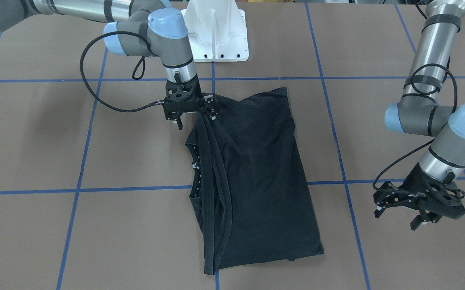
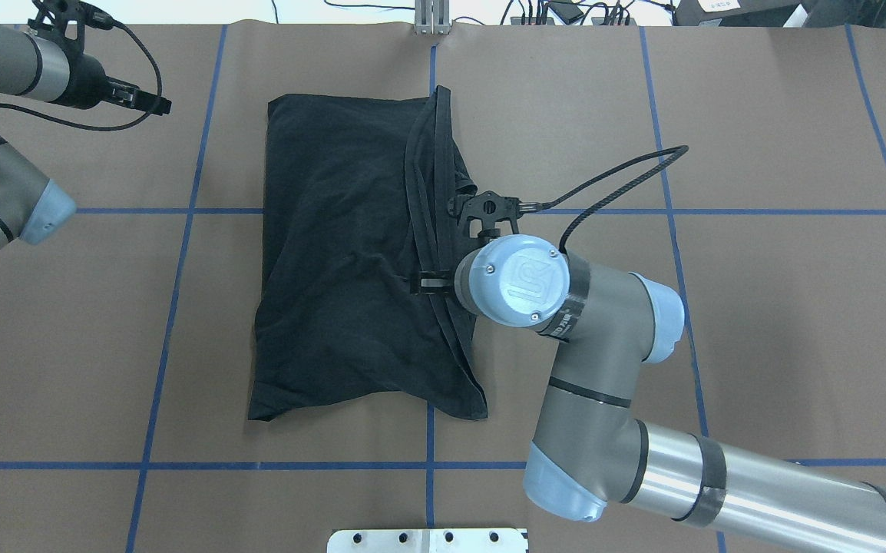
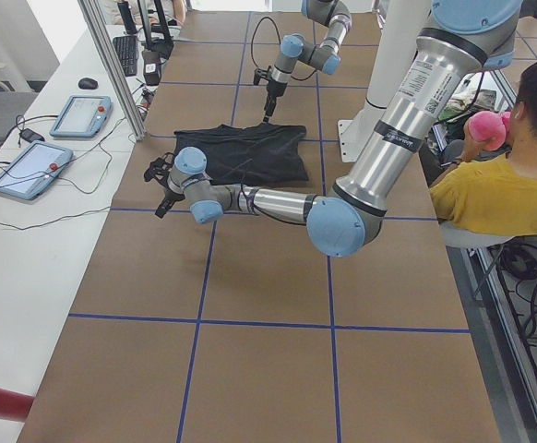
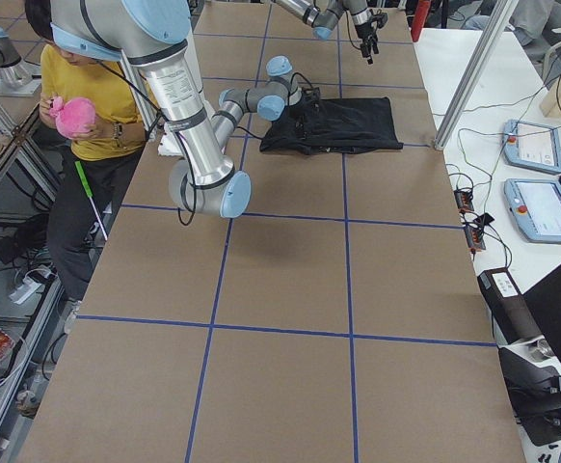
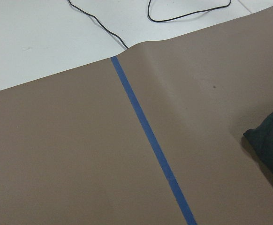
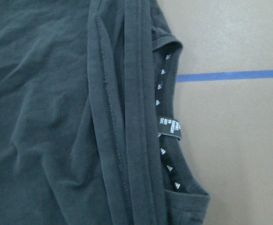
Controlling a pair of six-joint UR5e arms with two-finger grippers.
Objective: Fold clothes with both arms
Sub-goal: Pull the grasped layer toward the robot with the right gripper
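One black short-sleeved cotton T-shirt (image 2: 351,261), folded to a long rectangle, is laid on the brown paper-covered table (image 2: 781,307) near its middle, the long axis running from the robot's edge toward the far edge, the collar opening turned to the robot's right. Two arms are seen. The black right gripper (image 1: 194,110) is over the shirt's collar edge, jaws open. The black left gripper (image 1: 397,211) is held well apart, jaws spread.
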